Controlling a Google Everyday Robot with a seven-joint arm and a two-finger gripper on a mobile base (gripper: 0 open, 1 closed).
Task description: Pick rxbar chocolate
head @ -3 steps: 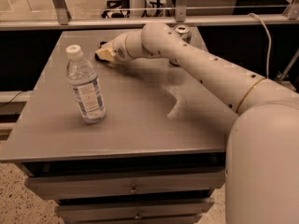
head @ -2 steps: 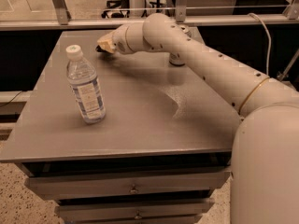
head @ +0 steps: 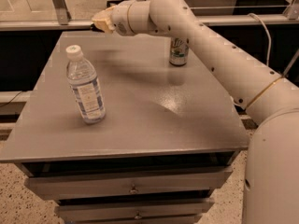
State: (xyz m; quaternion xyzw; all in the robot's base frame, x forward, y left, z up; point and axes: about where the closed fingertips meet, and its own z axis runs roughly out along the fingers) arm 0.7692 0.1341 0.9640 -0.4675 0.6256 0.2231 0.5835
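Observation:
My gripper is at the far left corner of the grey table, raised a little above its surface. Its pale fingers are closed together, and a small dark edge of the rxbar chocolate shows just beneath them against the dark background. Most of the bar is hidden by the fingers. No bar lies on the visible tabletop. My arm reaches in from the right across the back of the table.
A clear water bottle stands upright at the left. A green-and-silver can stands at the back, partly behind my arm. Drawers sit under the tabletop. A metal rail runs behind the table.
The gripper has risen from the tabletop at the far left and moved slightly left and back. The dark bar has gone up with it. The bottle and the can have not moved.

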